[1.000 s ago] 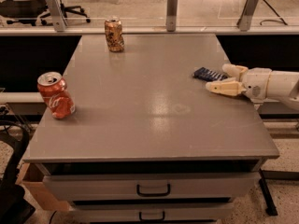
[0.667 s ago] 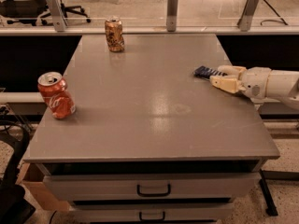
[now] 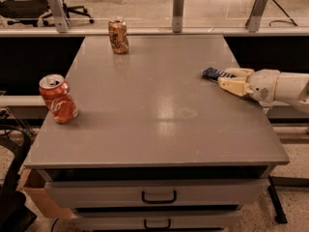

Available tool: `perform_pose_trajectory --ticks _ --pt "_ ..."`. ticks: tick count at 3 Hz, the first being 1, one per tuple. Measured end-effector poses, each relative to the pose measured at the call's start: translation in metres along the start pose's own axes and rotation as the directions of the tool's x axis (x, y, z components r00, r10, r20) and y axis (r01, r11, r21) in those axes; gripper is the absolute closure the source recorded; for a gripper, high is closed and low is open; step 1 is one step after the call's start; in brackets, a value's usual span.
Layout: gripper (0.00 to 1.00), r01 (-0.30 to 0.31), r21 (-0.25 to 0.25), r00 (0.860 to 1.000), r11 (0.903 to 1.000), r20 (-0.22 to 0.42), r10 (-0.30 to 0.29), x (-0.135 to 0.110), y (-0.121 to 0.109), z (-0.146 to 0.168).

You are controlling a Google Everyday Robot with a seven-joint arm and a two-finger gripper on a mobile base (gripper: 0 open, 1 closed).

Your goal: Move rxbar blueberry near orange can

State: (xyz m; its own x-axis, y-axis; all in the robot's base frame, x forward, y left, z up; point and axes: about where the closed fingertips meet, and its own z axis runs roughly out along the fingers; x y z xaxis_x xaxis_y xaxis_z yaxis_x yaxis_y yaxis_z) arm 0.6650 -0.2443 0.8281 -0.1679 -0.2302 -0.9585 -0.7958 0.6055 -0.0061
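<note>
The rxbar blueberry (image 3: 214, 74), a flat dark blue bar, lies on the grey table (image 3: 154, 110) near its right edge. My gripper (image 3: 231, 78) reaches in from the right, low over the table. Its pale fingers (image 3: 233, 86) are closed together on the bar's right end, and the jaws are shut. The orange can (image 3: 118, 35) stands upright at the table's far edge, left of centre, well apart from the bar and the gripper.
A red Coca-Cola can (image 3: 58, 99) stands tilted near the table's left edge. A low rail with upright posts (image 3: 178, 4) runs behind the table. Drawers (image 3: 158, 195) sit under the front edge. Office chairs stand at the far left.
My gripper has stayed in place and closed its fingers on the bar's right end. The bar and both cans have not moved.
</note>
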Motion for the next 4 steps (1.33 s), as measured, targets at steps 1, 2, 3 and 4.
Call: perform_pose_trajectory --ticks 1,2,3,4 --pt "1.00 0.073 0.027 0.995 0.9970 -0.066 -0.071 -0.030 0.006 -0.005" --pt "1.00 0.202 0.040 0.965 0.9785 -0.181 -0.192 -0.090 0.012 0.003" --pt "1.00 0.284 0.027 0.928 0.9584 -0.258 -0.268 -0.136 0.010 0.035" --pt "1.00 0.315 -0.007 0.907 0.9492 -0.292 -0.303 -0.167 0.000 0.081"
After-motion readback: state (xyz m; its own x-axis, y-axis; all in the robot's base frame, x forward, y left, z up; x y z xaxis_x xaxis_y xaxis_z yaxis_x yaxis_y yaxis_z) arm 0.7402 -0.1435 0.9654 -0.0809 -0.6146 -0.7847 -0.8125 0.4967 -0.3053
